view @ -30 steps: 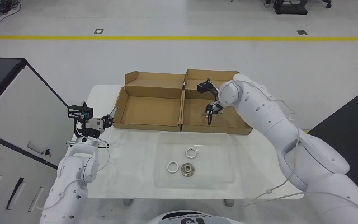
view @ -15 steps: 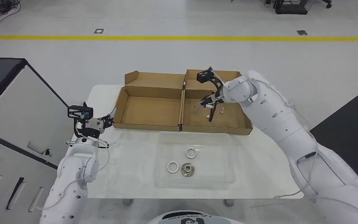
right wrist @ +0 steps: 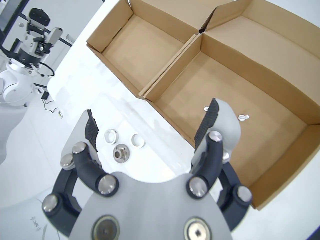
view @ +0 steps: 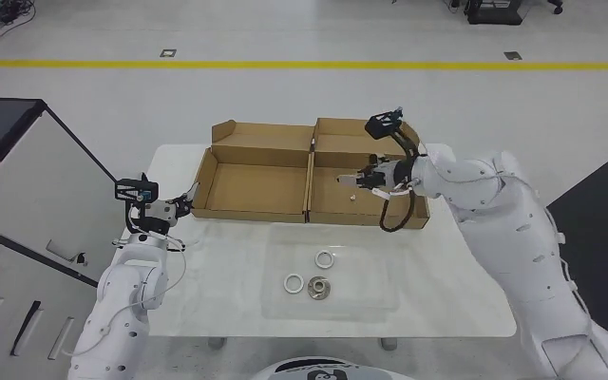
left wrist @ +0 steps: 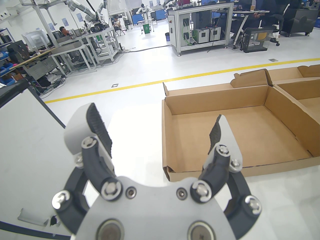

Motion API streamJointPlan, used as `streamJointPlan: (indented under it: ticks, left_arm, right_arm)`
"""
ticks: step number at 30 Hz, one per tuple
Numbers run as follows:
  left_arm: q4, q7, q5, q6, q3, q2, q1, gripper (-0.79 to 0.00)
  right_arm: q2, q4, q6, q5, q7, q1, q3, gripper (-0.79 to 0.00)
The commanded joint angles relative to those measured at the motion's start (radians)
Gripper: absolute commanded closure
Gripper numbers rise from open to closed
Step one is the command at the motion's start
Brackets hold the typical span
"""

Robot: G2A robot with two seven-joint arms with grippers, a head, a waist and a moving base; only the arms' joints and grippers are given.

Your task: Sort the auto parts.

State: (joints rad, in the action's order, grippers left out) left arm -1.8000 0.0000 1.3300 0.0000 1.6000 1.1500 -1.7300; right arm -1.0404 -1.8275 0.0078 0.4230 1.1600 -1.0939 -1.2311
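Observation:
Two open cardboard boxes stand side by side at the back of the table. The left box is bare inside. On the floor of the right box lie two small metal parts. Two white rings and a metal hub lie in a clear tray. My right gripper hangs open and empty above the right box. My left gripper is open, just off the left box's outer wall.
The white table has bare room in front of the left box and around the tray. A dark-edged panel stands off the table's left side, close to the left arm.
My right gripper has lifted out of the right box and swung toward its right side, the arm pulling back. A small part now shows on the box floor. The left arm is still.

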Motion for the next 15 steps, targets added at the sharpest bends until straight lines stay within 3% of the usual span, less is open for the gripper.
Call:
streamJointPlan:
  ticks: [1, 15]
  left_arm:
    - [0.000, 0.000, 0.000, 0.000, 0.000, 0.000, 0.000, -0.785]
    - [0.000, 0.000, 0.000, 0.000, 0.000, 0.000, 0.000, -0.785]
  right_arm:
    - [0.008, -0.043, 0.002, -0.028, 0.004, -0.047, -0.046, -0.785]
    - [0.037, -0.167, -0.047, -0.473, -0.006, -0.323, -0.362, -0.785]
